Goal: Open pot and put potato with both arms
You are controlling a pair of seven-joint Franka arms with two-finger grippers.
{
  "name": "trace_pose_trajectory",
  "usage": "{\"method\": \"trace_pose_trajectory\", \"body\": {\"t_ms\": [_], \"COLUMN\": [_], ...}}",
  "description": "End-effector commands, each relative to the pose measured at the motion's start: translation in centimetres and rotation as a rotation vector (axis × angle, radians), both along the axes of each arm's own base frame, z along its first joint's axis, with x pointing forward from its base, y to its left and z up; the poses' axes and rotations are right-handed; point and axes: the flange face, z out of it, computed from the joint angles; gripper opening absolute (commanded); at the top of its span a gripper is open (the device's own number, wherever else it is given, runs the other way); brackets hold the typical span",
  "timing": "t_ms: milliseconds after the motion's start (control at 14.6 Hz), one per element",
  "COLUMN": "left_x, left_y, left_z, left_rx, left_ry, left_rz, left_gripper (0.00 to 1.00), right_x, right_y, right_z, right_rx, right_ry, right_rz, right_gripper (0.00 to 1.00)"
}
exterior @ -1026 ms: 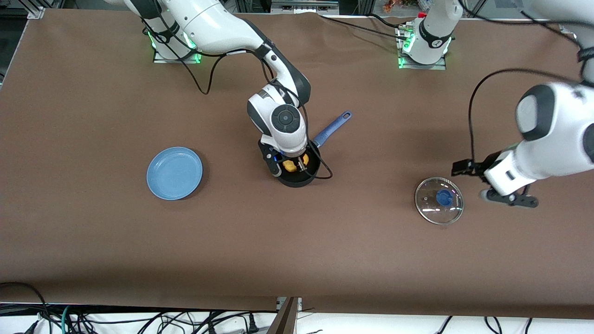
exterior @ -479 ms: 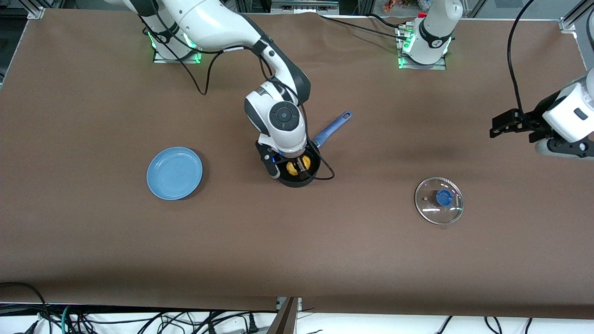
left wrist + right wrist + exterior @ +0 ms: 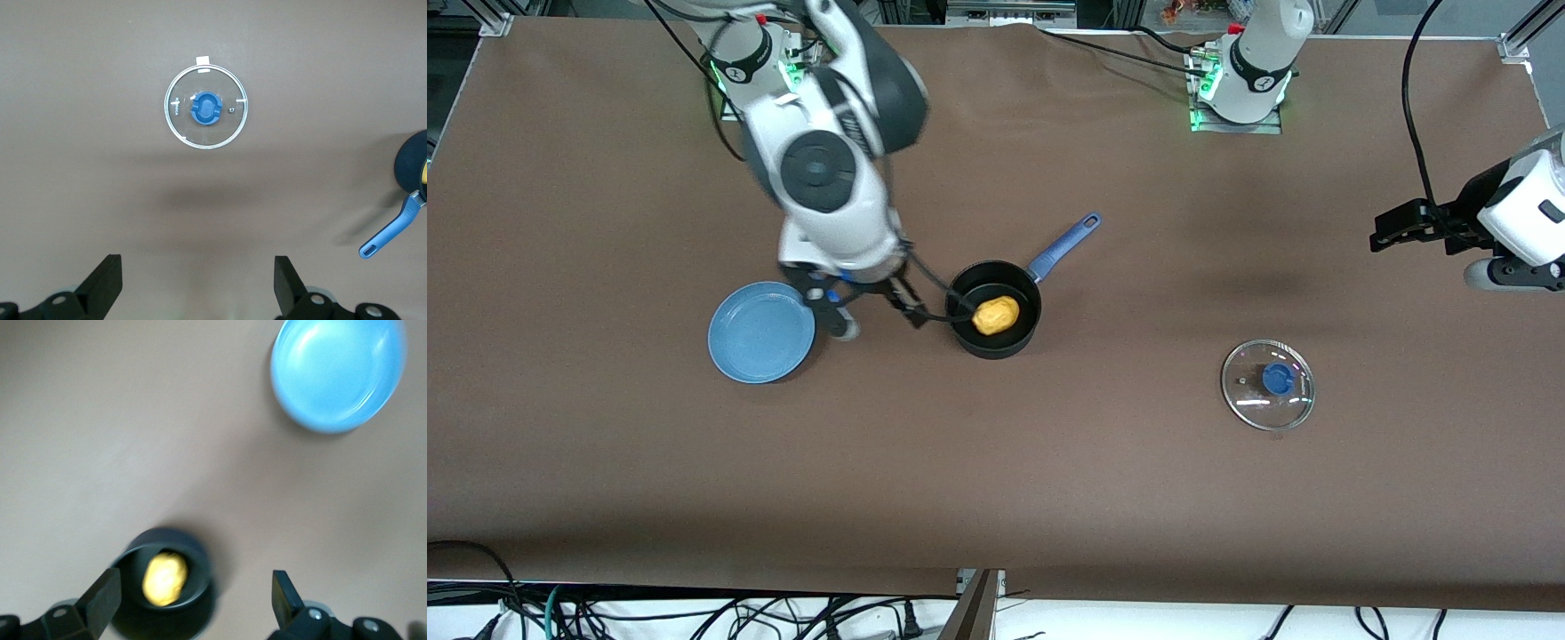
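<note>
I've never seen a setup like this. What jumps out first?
A bright yellow potato sits in an uncovered black pot mid-table. The pot's glass lid lies apart, toward the left arm's end. The right claw hangs open between pot and blue plate; the left claw waits, open, at the table's edge.

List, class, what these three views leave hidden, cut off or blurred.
- Pot: left wrist view's edge cuts it off, leaving a sliver plus the blue handle.
- Potato: blurred in right wrist view.
- Left arm: front view's edge crops it near the left tool.
- Right tool: its own arm covers part of it in front view.
</note>
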Motion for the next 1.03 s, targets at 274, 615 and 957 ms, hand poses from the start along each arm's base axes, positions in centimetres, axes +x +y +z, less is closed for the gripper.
{"method": "trace_pose_trajectory", "body": {"t_ms": [274,615,957], "left_x": [0.4,0.4,0.4], "left_y": [0.1,-0.5,-0.6], "left_z": [0.6,0.6,0.6], "left_rx": [0.011,0.011,0.011], "left_ry": [-0.006,-0.006,-0.006], "left_rz": [0.013,0.003,0.002], "left_gripper": [1.0,1.0,1.0], "right_x": [-0.1,-2.3,-4.2], "right_y": [-22.0,-34.1,-34.0], "right_z": [4.2,2.9,6.8], "right_rx": [0.054,0.112,0.094], "right_ry": [0.083,0.012,0.02], "right_rz": [0.428,0.679,0.757], "right_gripper": [1.0,1.0,1.0]}}
